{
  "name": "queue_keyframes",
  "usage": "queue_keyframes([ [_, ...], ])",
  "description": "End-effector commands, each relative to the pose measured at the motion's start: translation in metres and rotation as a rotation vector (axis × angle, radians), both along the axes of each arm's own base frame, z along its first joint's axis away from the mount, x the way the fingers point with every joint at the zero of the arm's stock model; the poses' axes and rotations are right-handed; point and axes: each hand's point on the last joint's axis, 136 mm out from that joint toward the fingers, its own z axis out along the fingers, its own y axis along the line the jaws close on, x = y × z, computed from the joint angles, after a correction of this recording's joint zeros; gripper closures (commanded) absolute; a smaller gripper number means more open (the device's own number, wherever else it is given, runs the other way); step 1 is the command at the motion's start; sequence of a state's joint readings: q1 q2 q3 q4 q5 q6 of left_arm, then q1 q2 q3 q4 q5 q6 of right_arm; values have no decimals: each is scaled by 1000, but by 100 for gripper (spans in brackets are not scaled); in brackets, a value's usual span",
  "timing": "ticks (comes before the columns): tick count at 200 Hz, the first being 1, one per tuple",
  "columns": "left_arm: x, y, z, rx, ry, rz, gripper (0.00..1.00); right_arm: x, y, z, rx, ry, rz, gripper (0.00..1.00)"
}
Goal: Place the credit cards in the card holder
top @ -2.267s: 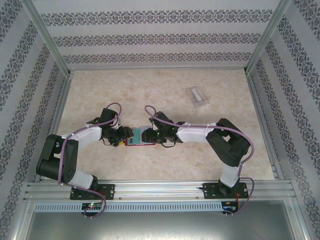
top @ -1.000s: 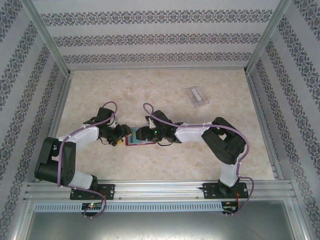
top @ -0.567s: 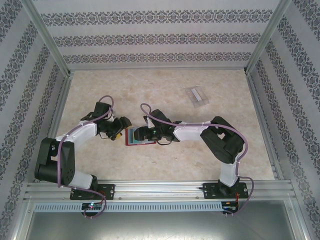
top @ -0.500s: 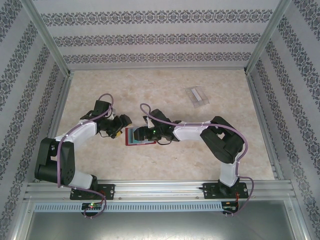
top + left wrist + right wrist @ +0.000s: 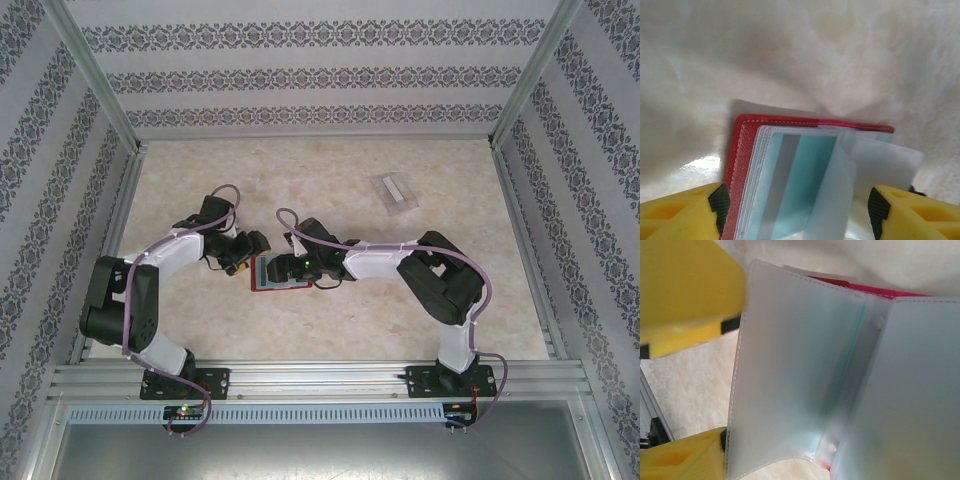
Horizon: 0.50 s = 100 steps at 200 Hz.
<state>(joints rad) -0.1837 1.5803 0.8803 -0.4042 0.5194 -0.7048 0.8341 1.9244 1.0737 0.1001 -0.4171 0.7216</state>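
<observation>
The desk [image 5: 200, 180] carries all items; both arms meet just left of its centre.

**Hands.** The left hand [image 5: 799, 202] is spread wide. Its yellow fingertips [image 5: 685, 210] stand on either side of the open red card holder and grip nothing. The right hand [image 5: 724, 382] also has its fingers apart, with bare desk visible between them. The free edge of a clear sleeve [image 5: 790, 365] lies just beside its fingertips. Contact with that sleeve cannot be confirmed.

**Card holder.** It lies open on the desk between the two hands, with its stack of clear sleeves fanned upward.

**Clear case.** A clear case [image 5: 393, 192] sits right of centre toward the back of the desk, well apart from the card holder. Its contents are too small to judge in the top view.

**Card.** One teal credit card [image 5: 810, 185] with a grey stripe sits inside the top sleeve in the left wrist view. A thin teal edge also shows through the sleeve in the right wrist view.

**Step in hand (judgement).** Card insertion into the card holder. A teal card is already in the holder.

**Next move (judgement).**
1. Steady the card holder with one hand.
2. Close the other hand on the free edge of the sleeve.
3. Turn the sleeve over the card, leaving the card in place.

The sleeve is thin and flexible. Expect it to buckle or lift the card holder if the pull is too hard.
</observation>
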Motion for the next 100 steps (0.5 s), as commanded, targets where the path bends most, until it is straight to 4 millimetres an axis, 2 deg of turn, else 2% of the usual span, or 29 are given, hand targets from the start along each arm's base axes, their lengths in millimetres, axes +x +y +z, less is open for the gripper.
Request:
queue_keyframes([
  [1,-6,-4,-11,40,43,-57,26,1,1,6,-9,-29,18,28],
  [21,-8,-2,-21,64,67,-55,28,1,1,12,8,-34,13,29],
  [48,-13,4,-29,101,92,-53,30,2,-10,33,17,-86,-3,29],
  [76,-16,13,-36,152,92,-40,30,13,-39,56,-14,-183,-46,28],
  [100,-19,13,-41,153,114,-50,31,29,-71,68,-69,-250,-109,28],
])
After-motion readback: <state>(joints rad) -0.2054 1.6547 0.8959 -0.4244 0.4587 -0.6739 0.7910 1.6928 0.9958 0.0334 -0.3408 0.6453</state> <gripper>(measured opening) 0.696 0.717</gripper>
